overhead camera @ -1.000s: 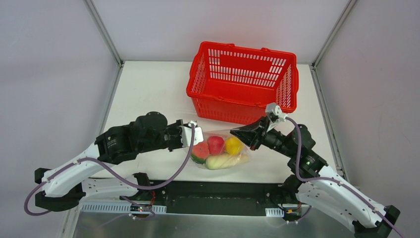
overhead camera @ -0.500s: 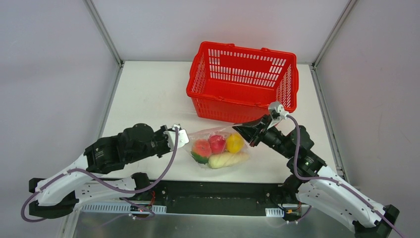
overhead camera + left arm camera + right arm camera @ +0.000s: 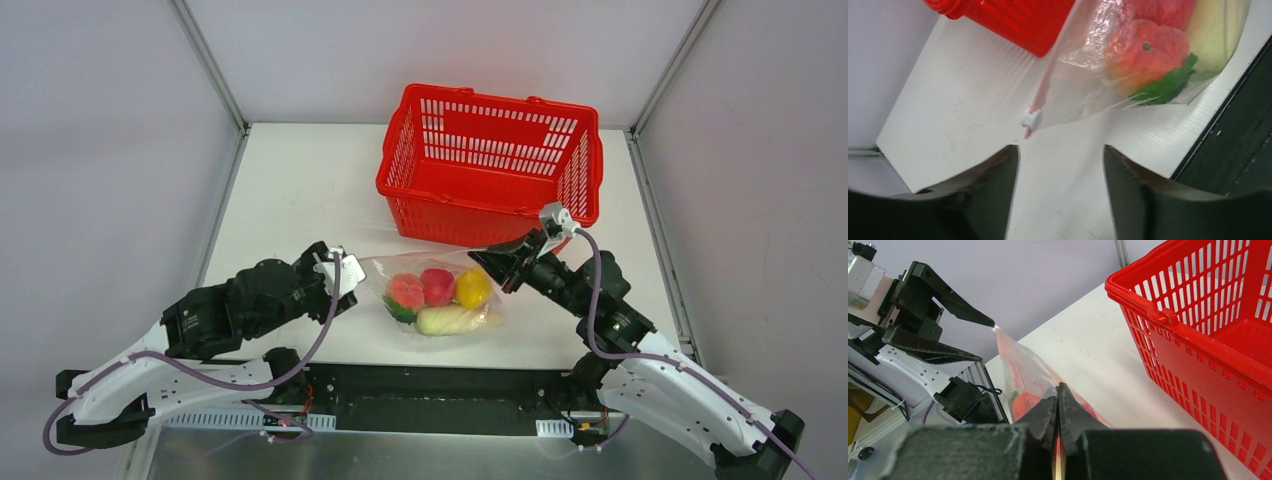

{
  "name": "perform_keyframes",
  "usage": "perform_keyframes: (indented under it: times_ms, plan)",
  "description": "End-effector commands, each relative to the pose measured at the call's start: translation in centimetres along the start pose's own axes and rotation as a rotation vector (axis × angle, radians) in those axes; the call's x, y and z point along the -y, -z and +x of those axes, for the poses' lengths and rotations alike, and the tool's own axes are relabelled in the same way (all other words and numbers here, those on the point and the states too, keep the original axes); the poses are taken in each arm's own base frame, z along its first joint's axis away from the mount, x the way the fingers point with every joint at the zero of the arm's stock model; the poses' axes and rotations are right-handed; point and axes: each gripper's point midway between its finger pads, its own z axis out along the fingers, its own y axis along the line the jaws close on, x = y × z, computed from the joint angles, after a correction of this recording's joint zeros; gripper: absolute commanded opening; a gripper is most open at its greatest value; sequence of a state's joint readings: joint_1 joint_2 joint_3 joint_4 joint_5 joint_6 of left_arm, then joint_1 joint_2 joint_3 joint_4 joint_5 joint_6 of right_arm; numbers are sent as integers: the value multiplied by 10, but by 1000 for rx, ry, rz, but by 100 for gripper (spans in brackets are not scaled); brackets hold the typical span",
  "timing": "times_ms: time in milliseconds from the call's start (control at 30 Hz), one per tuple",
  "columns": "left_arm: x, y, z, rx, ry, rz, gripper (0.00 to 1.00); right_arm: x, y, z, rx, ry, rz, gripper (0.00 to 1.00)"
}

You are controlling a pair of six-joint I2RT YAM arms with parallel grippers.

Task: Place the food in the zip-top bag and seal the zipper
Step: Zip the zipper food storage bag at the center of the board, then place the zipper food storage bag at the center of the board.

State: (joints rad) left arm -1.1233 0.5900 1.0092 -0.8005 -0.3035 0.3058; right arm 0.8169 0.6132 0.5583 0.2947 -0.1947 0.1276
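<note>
Left end effector [image 3: 1060,150]: jaws stand apart with nothing between them. The bag's left tip lies just beyond my fingertips.
Right end effector [image 3: 1058,390]: clenched on the bag's right end, at the zipper strip.
Zipper [image 3: 1044,85]: a thin pink strip along the bag's top edge, with a white slider [image 3: 1031,119] at its left end. I judge it closed, but I cannot check its whole length.
Bag [image 3: 375,268]: hangs between my two arms, over the near middle of the desk [image 3: 290,190], with the red basket [image 3: 450,215] just beyond it.
Food [image 3: 437,285]: all inside the bag, bunched toward the bottom.
Handling: the film looks thin, soft, crinkly and slippery. The bag is probably light, but the loose food would roll and drag the belly down.
Where to hold: the stiffer zipper strip or the slider, never the bare film.
</note>
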Motion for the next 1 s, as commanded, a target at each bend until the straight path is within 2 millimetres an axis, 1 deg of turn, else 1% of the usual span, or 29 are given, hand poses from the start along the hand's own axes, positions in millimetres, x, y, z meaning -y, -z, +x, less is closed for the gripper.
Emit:
perform_keyframes:
  times_ms: [0, 67, 167, 200, 267, 333, 400, 433, 467, 500, 533, 600, 700, 767, 800, 867, 933, 967]
  plan:
    - [-13, -5, -4, 22, 89, -99, 74, -11, -5, -32, 92, -8, -29, 0]
    - [-18, -7, -4, 52, 135, -142, 87, -8, -6, -38, 111, -16, -3, 0]
    - [-22, -4, -6, 121, 215, -184, 98, -5, -8, -51, 135, -27, 34, 0]
    - [-22, -4, -6, 140, 246, -190, 99, -3, -9, -56, 144, -29, 53, 0]
    - [-22, -3, -4, 168, 295, -206, 99, -7, -9, -73, 169, -19, 61, 0]
    - [-22, -3, 0, 180, 338, -218, 99, -14, -10, -92, 190, -7, 54, 0]
    - [-21, -4, 5, 181, 378, -228, 99, -23, -13, -105, 169, 13, 40, 0]
    - [-20, -4, 6, 182, 400, -232, 99, -26, -15, -107, 142, 27, 32, 0]
    - [-21, -4, 8, 185, 409, -239, 99, -27, -18, -103, 107, 36, 24, 0]
    - [-20, -5, 9, 193, 446, -244, 99, -27, -22, -95, 68, 40, 15, 0]
    - [-20, -5, 10, 198, 469, -248, 99, -27, -25, -82, 22, 38, -4, 0]
    - [-20, -5, 12, 209, 500, -257, 99, -27, -34, -43, -83, 1, -48, 0]
    - [-23, -2, 16, 225, 547, -283, 99, -40, -47, 22, -250, -34, -130, 0]
    - [-27, 2, 16, 242, 582, -300, 99, -47, -55, 62, -358, -20, -144, 4]
    - [-29, 4, 16, 251, 598, -310, 99, -48, -59, 74, -392, -24, -137, 7]
    - [-34, 10, 16, 272, 632, -332, 99, -53, -66, 91, -450, -51, -153, 20]
    - [-39, 17, 18, 288, 665, -353, 99, -66, -68, 94, -482, -81, -224, 43]
    - [-42, 21, 19, 294, 685, -366, 99, -75, -67, 93, -486, -88, -274, 50]
